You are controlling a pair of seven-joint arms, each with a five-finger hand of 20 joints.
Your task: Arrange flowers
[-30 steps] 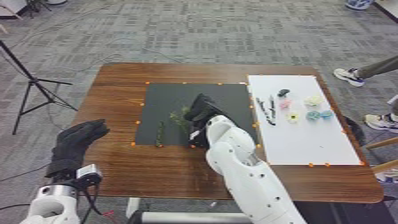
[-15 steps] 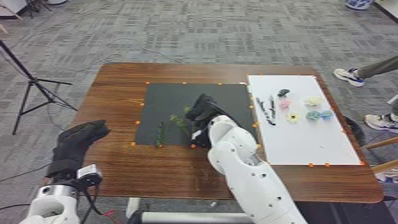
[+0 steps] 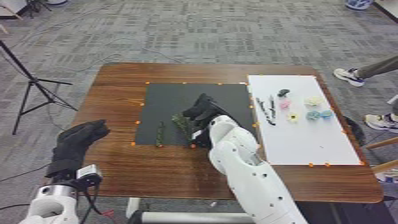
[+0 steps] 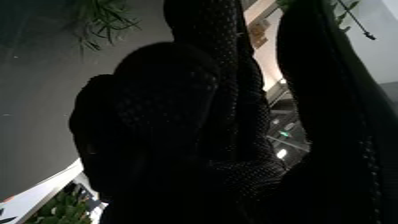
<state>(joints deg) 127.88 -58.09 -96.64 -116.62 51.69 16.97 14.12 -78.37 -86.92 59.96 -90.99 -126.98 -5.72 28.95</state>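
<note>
In the head view, my right hand (image 3: pixel 204 109) is over the right part of the black mat (image 3: pixel 169 95), with green leafy sprigs (image 3: pixel 181 124) close beside it on its left. Farther left on the mat lies a thin green stem (image 3: pixel 161 134). Seen in the right wrist view, my right hand (image 4: pixel 235 145) has its thumb apart from the fingers, and narrow green leaves (image 4: pixel 107 22) show beyond it. My left hand (image 3: pixel 78 140) is left of the mat at the table's edge, its fingers relaxed.
The white board (image 3: pixel 311 145) on the right holds a pink flower (image 3: pixel 285 105), a yellow flower (image 3: pixel 292 117), a cream flower (image 3: pixel 313 101), blue flowers (image 3: pixel 313 115), dark twigs (image 3: pixel 272 109) and a small dark object (image 3: pixel 283 93). Orange markers edge the mat and board.
My right hand has shifted slightly. The sprigs beside it have changed position a little and look darker and fuller. My left hand has kept still.
</note>
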